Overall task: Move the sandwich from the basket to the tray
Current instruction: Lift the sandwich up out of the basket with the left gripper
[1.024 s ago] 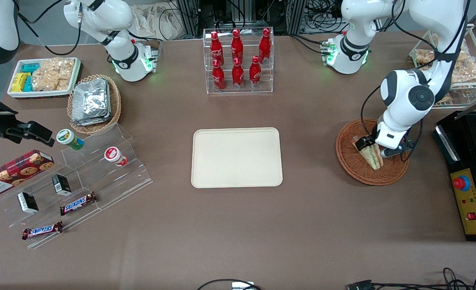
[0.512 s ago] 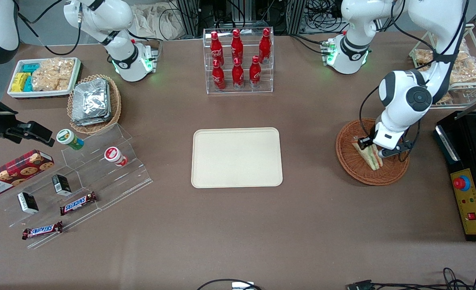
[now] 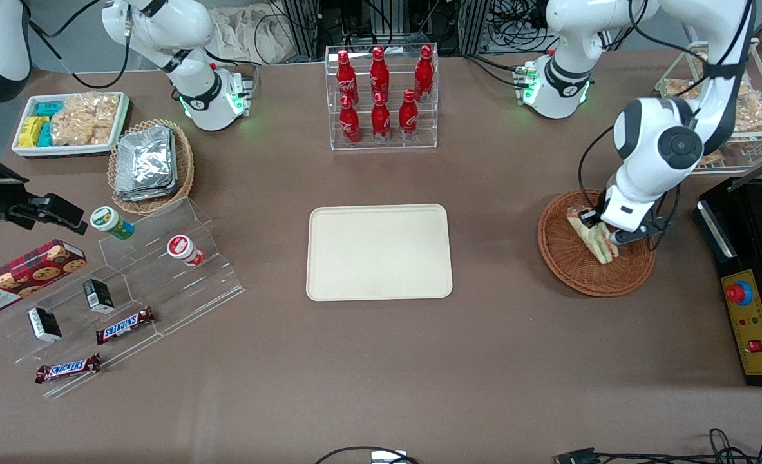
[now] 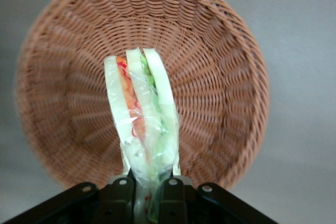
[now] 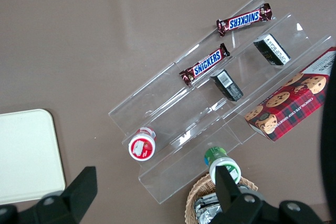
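Pincer (image 3: 603,237): above the basket, fingers pinching the sandwich's narrow end.
Sandwich (image 4: 142,114): held over the basket (image 3: 567,264), lifted off its weave.
Tray (image 3: 379,252): on the surface, well apart from the basket.

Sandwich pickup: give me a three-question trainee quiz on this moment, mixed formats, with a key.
1. True or false: the gripper is shut on the sandwich.
2. Over which thing does the sandwich hang? A) tray B) basket C) bottle rack
3. Fill in: the tray holds ____ items.

Key
1. True. The fingers clamp the wrapped wedge at one end.
2. B. It hangs over the basket, lifted off the weave, as the wrist view suggests.
3. No; the tray is bare, so placing is not yet done.
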